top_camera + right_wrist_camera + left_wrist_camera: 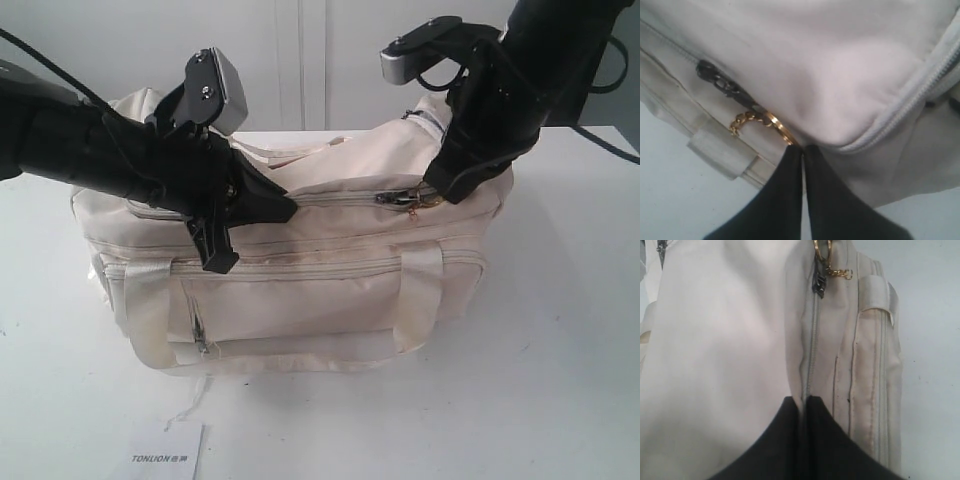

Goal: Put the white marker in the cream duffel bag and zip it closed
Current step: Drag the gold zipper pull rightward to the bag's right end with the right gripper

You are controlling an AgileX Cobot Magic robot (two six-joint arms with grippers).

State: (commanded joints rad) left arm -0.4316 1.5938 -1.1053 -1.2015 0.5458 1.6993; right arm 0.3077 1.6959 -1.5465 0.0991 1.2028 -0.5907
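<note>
Both clenched, left end effector pinches the cream duffel bag, right end effector its gold ring.

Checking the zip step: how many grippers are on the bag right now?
2. The left gripper is shut on the cream duffel bag at its top zipper, left of middle; the right gripper is shut on the gold chain pull, toward the right end.

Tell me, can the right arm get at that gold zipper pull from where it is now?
Looks like yes: the right gripper is shut right at the gold chain pull on the cream duffel bag, with the ring meeting its tips. Nothing stands between them.
</note>
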